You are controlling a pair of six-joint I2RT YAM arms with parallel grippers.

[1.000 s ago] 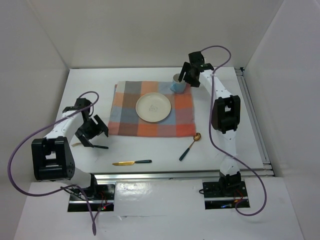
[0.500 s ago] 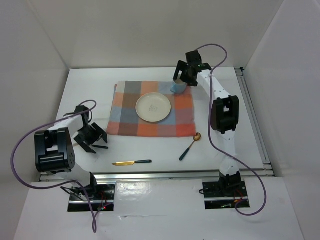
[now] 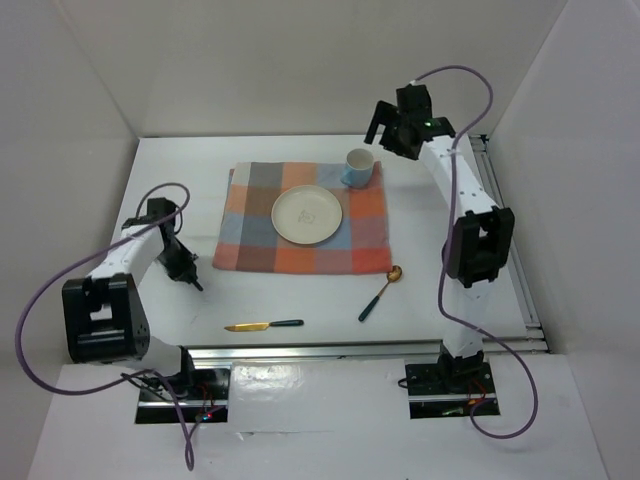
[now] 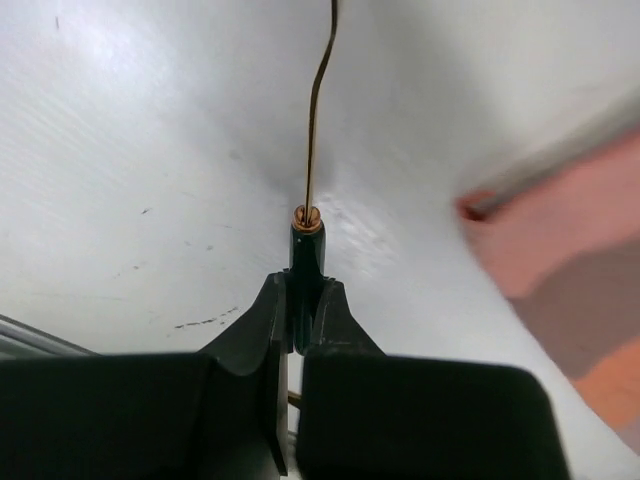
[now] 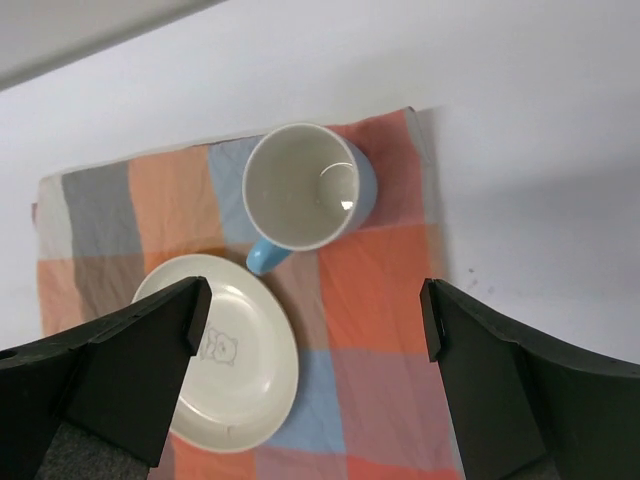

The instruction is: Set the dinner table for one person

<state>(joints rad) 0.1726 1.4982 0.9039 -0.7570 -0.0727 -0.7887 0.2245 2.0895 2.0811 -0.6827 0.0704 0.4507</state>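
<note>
Dinner table (image 3: 310,295): left gripper (image 4: 306,290) pinches our utensil (image 4: 308,245) by its handle (nine o'clock of mat (image 3: 250,215)), we risk swivelling; right gripper (image 5: 312,315) gapes

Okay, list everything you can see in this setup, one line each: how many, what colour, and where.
dinner table: one, white, under everything
checked mat: one, orange, blue and grey, mid-table
plate: one, cream, middle of the mat
mug: one, blue, white inside, upright on the mat's far right corner
spoon: one, gold bowl, dark handle, off the mat's near right corner
knife: one, gold blade, dark handle, near the front edge
slim utensil: one, dark handle, gold stem, left of the mat, head unseen
left end effector: one, black, shut on the slim utensil
right end effector: one, black, open, above the mug
</note>
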